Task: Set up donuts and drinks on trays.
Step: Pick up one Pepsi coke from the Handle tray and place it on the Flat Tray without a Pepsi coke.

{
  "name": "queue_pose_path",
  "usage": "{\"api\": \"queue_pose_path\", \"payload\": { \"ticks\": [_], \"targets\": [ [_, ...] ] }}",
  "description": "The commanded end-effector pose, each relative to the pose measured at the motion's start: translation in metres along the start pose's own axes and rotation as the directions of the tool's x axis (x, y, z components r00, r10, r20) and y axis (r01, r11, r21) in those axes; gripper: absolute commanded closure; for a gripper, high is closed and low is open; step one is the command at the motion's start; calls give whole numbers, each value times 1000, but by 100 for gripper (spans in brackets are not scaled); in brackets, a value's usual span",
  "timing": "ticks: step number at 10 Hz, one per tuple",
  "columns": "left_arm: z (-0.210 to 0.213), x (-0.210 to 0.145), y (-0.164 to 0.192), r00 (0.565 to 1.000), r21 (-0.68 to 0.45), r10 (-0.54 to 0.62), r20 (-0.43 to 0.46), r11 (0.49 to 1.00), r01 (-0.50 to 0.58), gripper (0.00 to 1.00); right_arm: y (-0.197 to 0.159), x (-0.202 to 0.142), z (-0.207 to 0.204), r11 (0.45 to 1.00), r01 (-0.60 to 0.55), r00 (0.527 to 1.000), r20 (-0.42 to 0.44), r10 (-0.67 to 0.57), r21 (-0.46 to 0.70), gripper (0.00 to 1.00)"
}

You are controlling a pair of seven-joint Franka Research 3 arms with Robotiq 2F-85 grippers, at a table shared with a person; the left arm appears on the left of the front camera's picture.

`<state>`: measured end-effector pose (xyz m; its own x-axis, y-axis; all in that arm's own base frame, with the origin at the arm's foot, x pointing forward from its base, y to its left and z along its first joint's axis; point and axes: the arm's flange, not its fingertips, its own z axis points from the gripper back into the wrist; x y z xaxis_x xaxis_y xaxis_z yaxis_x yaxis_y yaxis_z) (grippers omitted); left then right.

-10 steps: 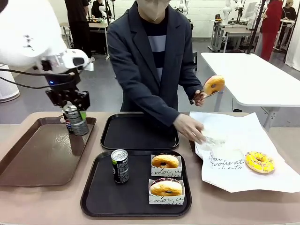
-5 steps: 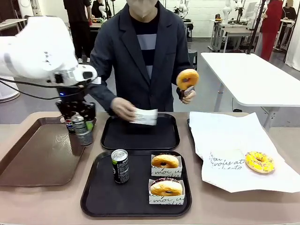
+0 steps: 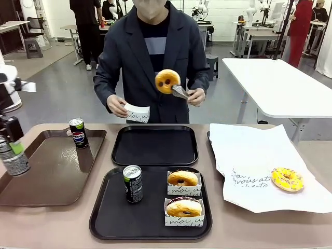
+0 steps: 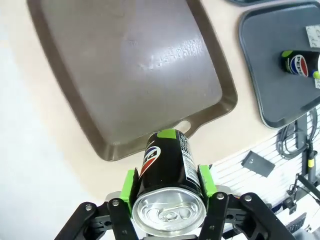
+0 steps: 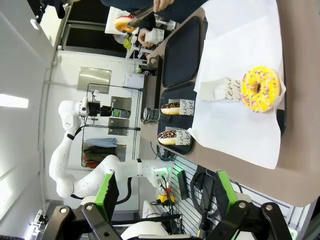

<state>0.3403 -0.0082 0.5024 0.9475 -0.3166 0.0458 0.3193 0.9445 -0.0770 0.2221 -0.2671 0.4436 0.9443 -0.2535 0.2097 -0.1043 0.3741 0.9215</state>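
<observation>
Fingers (image 4: 131, 187) clamping soda can (image 4: 167, 162), pointing downward

The tan table (image 3: 259, 228) bears a long brown tray (image 3: 46, 176), a near black tray (image 3: 111, 220), a far black tray (image 3: 154, 146) behind it, and white paper (image 3: 254, 150), perhaps covering another tray

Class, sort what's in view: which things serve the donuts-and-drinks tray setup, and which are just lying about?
Job: near black tray, far black tray, sleeved donuts, tong-held donut, yellow donut, can on near tray, held can in left end effector, brown tray, Pepsi-logo can, white paper.
Lying about: nothing on the table.
</observation>
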Motion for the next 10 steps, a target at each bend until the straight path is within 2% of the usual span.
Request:
{"api": "queue_pose_path", "payload": {
  "ticks": [1, 8, 10],
  "targets": [
    [-4, 8, -15, 999, 11, -33, -18, 999, 33, 41, 0, 2, 1, 1000, -21, 1000, 13, 20, 22, 0],
    [-7, 7, -15, 999, 10, -38, -25, 999, 38, 41, 0, 2, 1, 1000, -21, 1000, 13, 20, 22, 0],
    [-14, 40, -42, 996, -10, -91, -16, 996, 91, 41, 0, 2, 1, 1000, -21, 1000, 13, 20, 22, 0]
  ]
}}
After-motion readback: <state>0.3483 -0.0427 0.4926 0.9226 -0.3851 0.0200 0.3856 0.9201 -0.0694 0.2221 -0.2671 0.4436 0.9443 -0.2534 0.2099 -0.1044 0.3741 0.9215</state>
